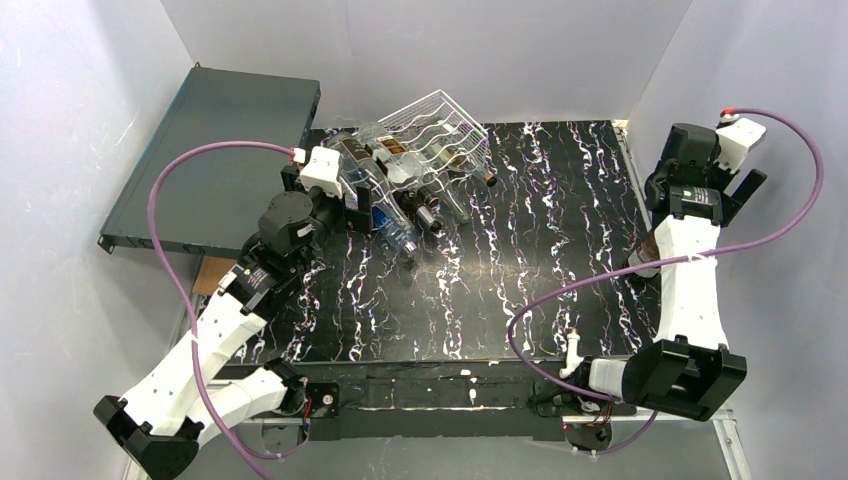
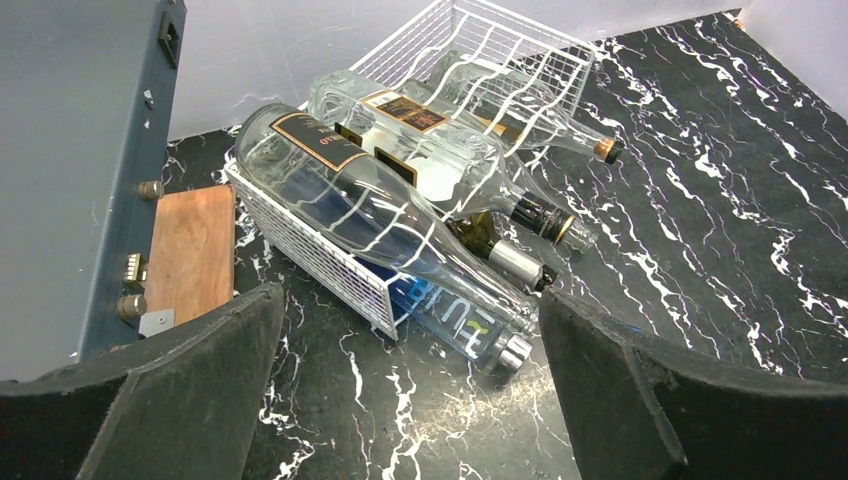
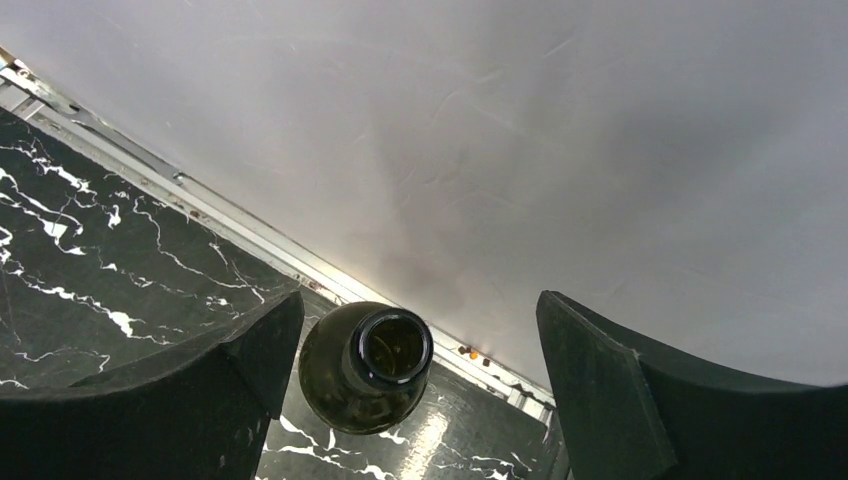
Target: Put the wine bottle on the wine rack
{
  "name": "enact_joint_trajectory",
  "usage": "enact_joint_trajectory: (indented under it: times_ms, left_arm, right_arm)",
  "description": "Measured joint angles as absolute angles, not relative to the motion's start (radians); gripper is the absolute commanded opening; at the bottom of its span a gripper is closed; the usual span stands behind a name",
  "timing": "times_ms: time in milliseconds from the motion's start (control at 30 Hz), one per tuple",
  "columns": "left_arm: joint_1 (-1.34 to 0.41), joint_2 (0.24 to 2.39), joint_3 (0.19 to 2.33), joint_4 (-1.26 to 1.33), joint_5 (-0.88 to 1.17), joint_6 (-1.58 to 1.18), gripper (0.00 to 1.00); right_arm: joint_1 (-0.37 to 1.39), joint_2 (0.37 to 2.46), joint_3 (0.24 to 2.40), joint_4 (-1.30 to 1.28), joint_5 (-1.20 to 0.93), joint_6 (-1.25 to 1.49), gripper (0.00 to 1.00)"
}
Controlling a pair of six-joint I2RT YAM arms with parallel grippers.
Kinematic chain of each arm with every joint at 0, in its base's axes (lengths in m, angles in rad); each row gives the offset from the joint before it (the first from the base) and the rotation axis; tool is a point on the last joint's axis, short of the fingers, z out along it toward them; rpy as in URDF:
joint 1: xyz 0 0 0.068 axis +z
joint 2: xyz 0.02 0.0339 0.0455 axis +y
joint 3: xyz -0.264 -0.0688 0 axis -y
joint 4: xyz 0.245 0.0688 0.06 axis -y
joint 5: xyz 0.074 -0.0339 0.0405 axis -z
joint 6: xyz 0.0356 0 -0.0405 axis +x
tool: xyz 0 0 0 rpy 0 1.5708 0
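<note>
The wine rack (image 2: 315, 255) is white wire; the bottles (image 2: 350, 190) on it, glossy clear glass. The wine bottle (image 3: 345, 385) is dark, shiny glass.

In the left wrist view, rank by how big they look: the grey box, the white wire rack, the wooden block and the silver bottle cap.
1-2. wine rack and grey box: similar; the box is nearer and cropped by the frame, so unranked.
3. wooden block
4. silver bottle cap
</note>
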State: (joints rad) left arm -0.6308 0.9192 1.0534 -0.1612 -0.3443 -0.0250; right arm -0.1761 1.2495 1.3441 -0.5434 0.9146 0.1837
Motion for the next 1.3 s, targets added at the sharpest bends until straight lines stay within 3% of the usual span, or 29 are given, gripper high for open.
enact_joint_trajectory:
  times_ms: [267,567,867,1033,1300]
  left_arm:
    - [-0.631,0.919,1.053,-0.157,-0.356,-0.014,0.99]
    - [-0.631,0.919,1.053,-0.157,-0.358,-0.011,0.99]
    - [-0.632,0.911,1.053,-0.157,-0.358,-0.011,0.99]
    - [-0.632,0.901,1.053,-0.157,-0.358,-0.011,0.99]
    - [-0.632,0.897,1.053,-0.157,-0.364,-0.007,0.99]
  right_arm:
    - [-0.236,1.274,1.313,-0.511,0.791,0.206,0.73]
    - [-0.268,1.288,1.235,-0.443,0.690,0.218,0.61]
    - [-0.269,1.266,1.208,-0.403,0.586,0.176,0.19]
    - [-0.269,1.256,1.204,-0.390,0.453,0.115,0.03]
    - [-0.170,1.247,1.192,-0.355,0.296,0.012,0.01]
